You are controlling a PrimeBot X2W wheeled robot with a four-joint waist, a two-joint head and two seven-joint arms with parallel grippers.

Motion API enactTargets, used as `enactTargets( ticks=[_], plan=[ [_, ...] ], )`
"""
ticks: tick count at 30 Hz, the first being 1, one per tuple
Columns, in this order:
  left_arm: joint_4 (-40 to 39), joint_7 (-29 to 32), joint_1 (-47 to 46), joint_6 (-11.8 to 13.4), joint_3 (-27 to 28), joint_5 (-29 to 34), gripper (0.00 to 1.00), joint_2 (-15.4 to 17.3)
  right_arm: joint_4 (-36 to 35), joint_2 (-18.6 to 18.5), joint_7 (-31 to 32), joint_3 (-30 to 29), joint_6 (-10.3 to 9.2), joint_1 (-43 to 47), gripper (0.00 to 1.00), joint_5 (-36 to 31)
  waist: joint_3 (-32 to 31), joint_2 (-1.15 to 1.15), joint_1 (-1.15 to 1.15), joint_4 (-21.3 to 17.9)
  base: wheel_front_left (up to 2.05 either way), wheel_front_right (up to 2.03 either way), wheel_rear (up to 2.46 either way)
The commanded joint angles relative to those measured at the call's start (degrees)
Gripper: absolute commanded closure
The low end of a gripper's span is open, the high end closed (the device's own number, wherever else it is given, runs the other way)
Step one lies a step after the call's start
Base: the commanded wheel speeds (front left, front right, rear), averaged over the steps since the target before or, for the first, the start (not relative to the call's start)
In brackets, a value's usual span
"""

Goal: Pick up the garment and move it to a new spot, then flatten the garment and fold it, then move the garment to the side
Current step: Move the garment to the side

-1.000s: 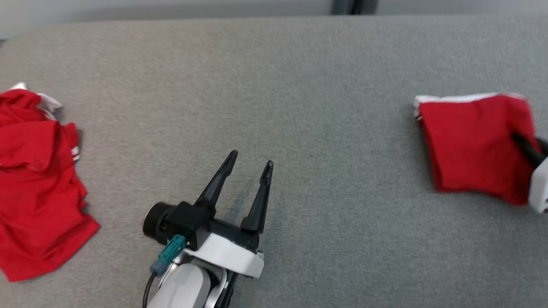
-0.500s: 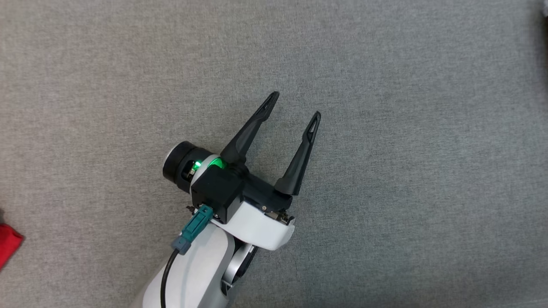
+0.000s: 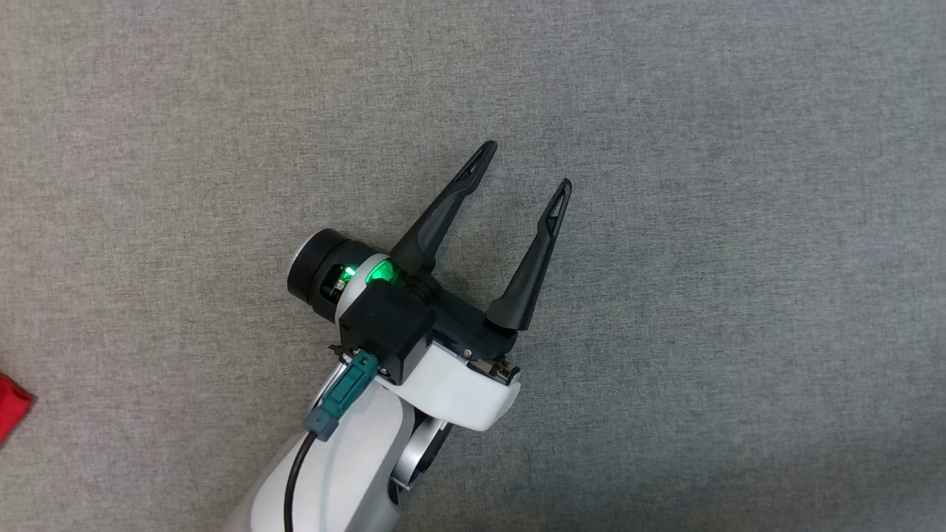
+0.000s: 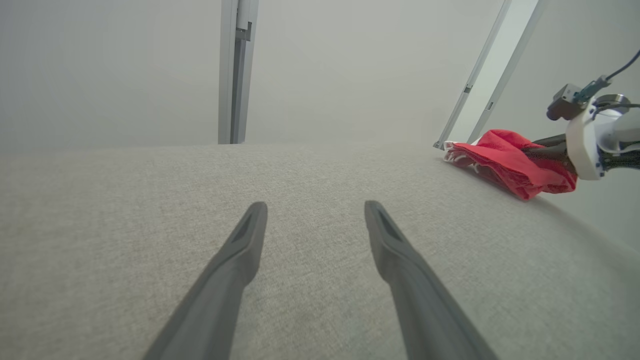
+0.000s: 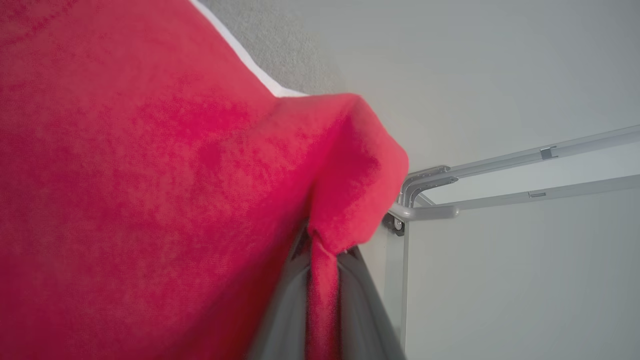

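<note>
Right claw (image 5: 325, 252) pinches the red garment (image 5: 150, 175), seemingly by a corner; left claw (image 3: 526, 164) spread, well apart.

A bench (image 3: 739, 148) covered in grey woven cloth is spread beneath and on every side of the left hand (image 3: 526, 166). Beyond its fingertips, past the bench's far edge, a plain pale grey wall (image 4: 125, 65) is seen, broken by an upright metal post (image 4: 235, 70). Further to the hand's right, two slanted pale rails (image 4: 492, 65) are set against the wall. Everything is lit softly and evenly, and only faint shadows are thrown on the cloth.
</note>
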Motion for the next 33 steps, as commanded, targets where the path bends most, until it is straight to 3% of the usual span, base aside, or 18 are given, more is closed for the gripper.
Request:
enactTargets(
  ticks=[1,2,3,17,25,33],
  plan=[
    [-0.24,-0.16,-1.08,0.20,0.20,0.14,0.00,0.25,0.37,0.13,-0.09,-0.30,-0.03,0.72,0.66,-0.18,0.11,0.00,0.00,0.13,0.00,0.00,0.00],
    [-0.24,-0.15,-1.11,0.26,0.24,0.11,0.00,0.26,0.74,0.22,-0.08,-0.78,-0.03,0.90,0.15,-0.66,0.19,0.00,0.00,0.23,0.00,0.00,0.00],
    [-0.23,-0.15,-1.12,0.31,0.26,0.05,0.00,0.25,1.16,0.37,-0.09,-1.22,-0.03,1.08,0.00,-1.14,0.21,0.00,0.00,0.34,0.00,0.00,0.00],
    [0.10,-0.15,1.29,0.31,0.36,-2.54,0.00,0.26,3.88,2.71,-0.09,-9.37,-0.03,0.11,0.00,-10.68,-6.50,0.00,0.00,1.53,0.00,0.00,0.00],
    [0.13,-0.16,7.08,0.18,3.93,-4.38,0.00,0.27,-6.55,10.14,-0.10,-22.10,-0.03,10.46,0.00,-9.10,-19.50,0.00,0.00,2.37,0.00,0.00,0.00],
    [1.21,-0.15,12.72,0.70,10.40,-2.99,0.00,0.26,-18.76,17.94,-0.10,-30.57,-0.03,23.12,0.00,-9.50,-28.62,0.00,0.00,3.74,0.00,0.00,0.00]
  ],
)
